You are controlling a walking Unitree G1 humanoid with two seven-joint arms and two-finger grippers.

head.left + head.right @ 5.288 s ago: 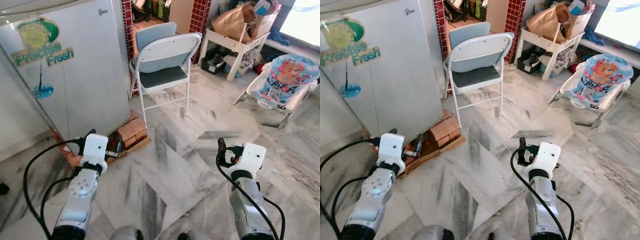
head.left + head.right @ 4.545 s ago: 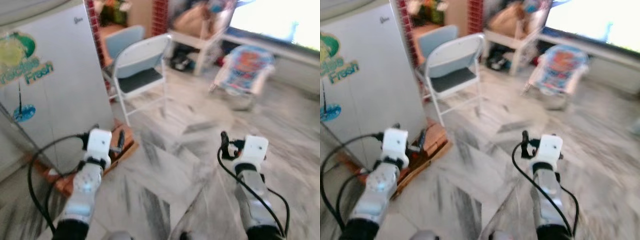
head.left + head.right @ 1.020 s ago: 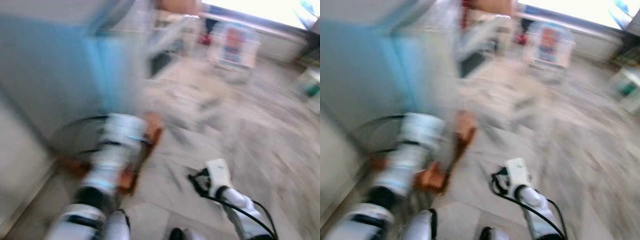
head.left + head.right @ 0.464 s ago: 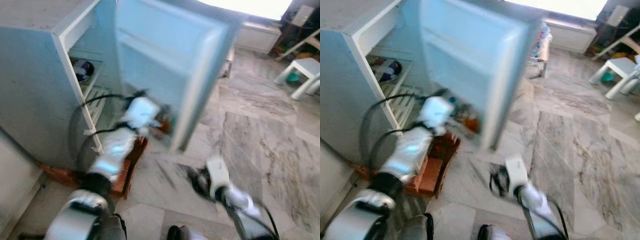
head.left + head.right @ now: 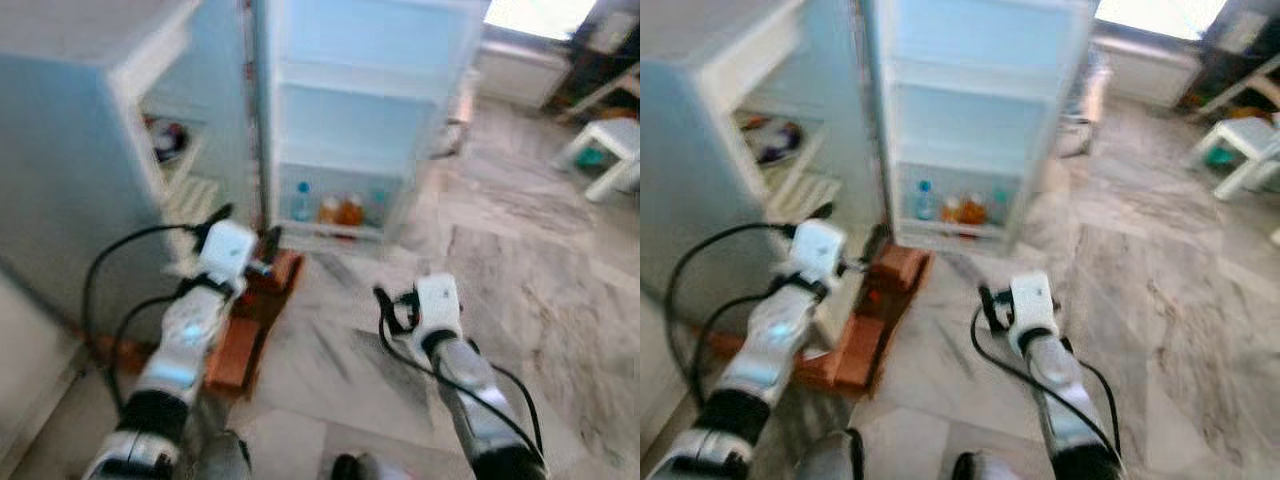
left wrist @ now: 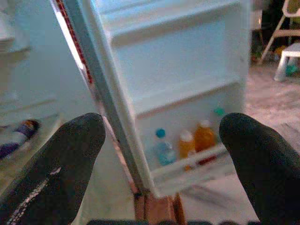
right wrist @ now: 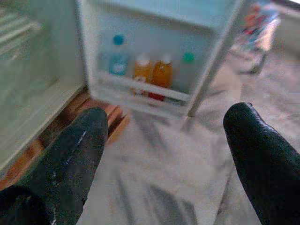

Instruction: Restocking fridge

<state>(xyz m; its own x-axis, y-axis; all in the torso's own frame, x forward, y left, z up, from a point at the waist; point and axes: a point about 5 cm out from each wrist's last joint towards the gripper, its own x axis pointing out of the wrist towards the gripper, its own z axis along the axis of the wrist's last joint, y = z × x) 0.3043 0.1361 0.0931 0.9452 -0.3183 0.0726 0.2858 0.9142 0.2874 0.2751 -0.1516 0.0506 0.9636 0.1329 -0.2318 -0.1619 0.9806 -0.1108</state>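
The fridge door (image 5: 365, 120) has a smooth, glossy white plastic lining, and the bottles (image 7: 140, 70) on its lowest shelf look like clear plastic. The floor (image 5: 520, 260) is polished grey-veined marble. Rough reddish bricks (image 5: 875, 320) sit under the fridge. The arms (image 5: 180, 350) are satin silver metal, and the fingers (image 6: 70, 154) are matt black.

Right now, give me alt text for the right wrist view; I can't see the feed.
The open fridge door faces the camera, its bottom shelf holding a blue-capped bottle, two orange bottles and a green-capped one. The right gripper is open and empty above marble floor.
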